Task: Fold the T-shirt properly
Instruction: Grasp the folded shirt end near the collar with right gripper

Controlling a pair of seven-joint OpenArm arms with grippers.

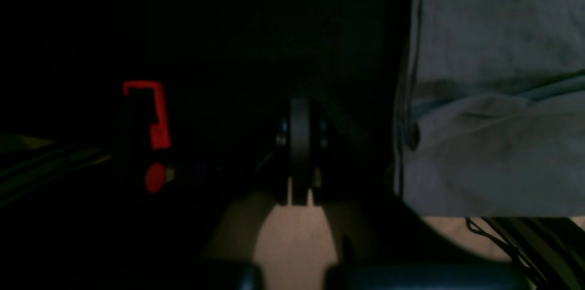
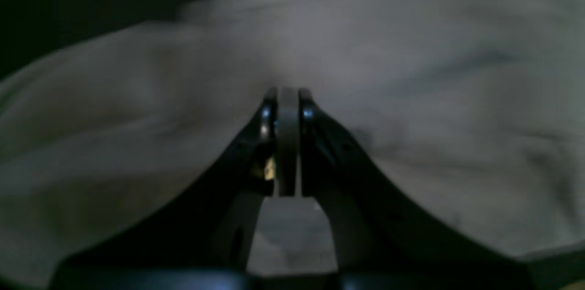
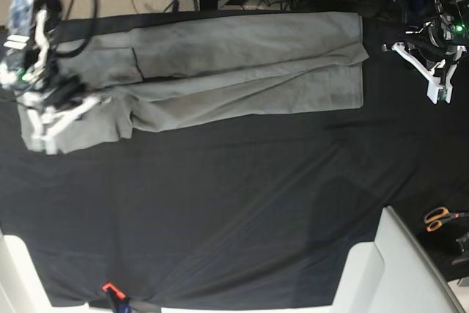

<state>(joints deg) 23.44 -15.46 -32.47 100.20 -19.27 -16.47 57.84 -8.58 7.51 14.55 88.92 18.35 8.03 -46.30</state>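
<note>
currently the t-shirt (image 3: pixel 242 71) lies along the far side of the tabletop (image 3: pixel 242 210), which is covered in black cloth. it is folded lengthwise into a long grey band that runs from the base view's left to its right, with a crease line down its length and one squared end near the view's upper right. at the view's left end a grey flap of it spreads a little toward the near side.

the right hand (image 3: pixel 45 133) hangs over that left flap. in the right wrist view its fingers (image 2: pixel 288 144) are pressed flat together, clenched, with grey fabric filling the picture beneath and around them; whether any cloth is pinched between the tips cannot be told from the blurred picture.

the left hand (image 3: pixel 440 86) sits at the base view's right, just off the squared end of the t-shirt and apart from it, over black cloth. its fingers (image 1: pixel 299 144) are clenched too, with nothing between them, and the grey fabric shows only at the right of that wrist view.

orange-handled scissors (image 3: pixel 440 218) lie at the base view's right edge, well apart from the t-shirt.
</note>
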